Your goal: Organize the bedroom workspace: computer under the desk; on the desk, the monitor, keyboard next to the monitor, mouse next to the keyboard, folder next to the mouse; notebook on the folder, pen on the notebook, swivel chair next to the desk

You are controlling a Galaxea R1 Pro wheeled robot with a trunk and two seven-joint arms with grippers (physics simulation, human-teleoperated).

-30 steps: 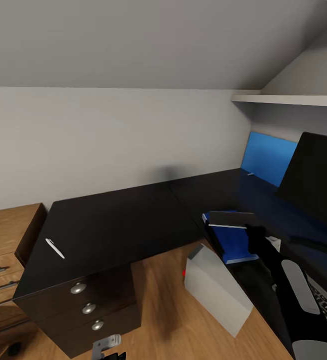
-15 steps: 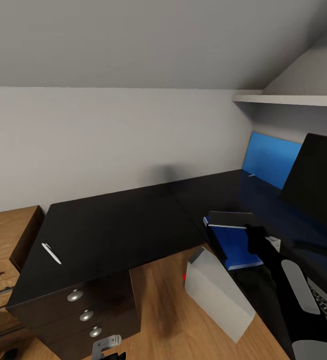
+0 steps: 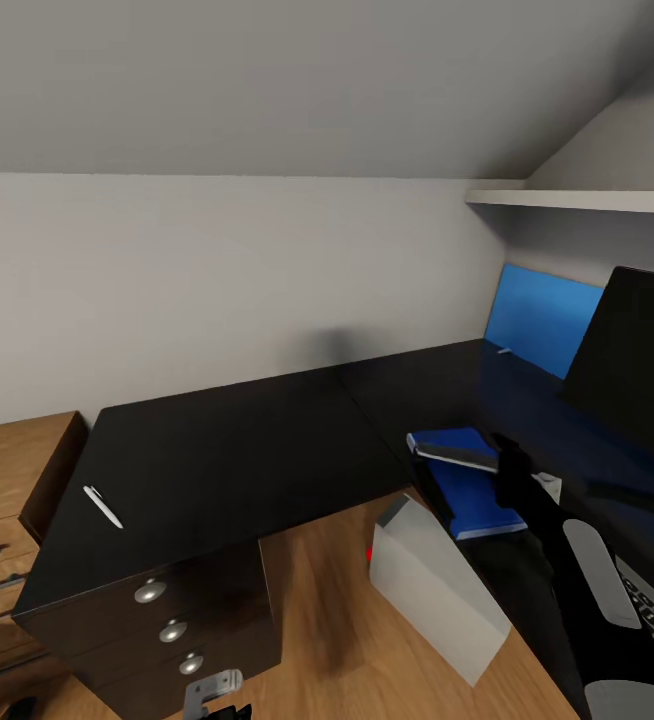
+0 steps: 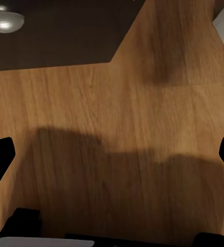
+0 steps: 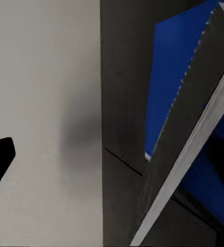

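Stacking was your step: the thin dark-covered notebook [image 3: 457, 453] was tilted over the flat bright blue folder [image 3: 467, 485] at four o'clock on the glossy black worktop [image 3: 227, 450]. Your right pincer [image 3: 512, 470] still had the notebook at its jaws. Next, you needed the white pen [image 3: 103, 506], far off at eight o'clock.

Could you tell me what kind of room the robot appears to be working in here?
Probably a home office corner in an attic-style room. A black L-shaped desk stands under a sloped ceiling, a monitor on it, a grey computer tower on the wood floor, and a blue folder beneath a notebook.
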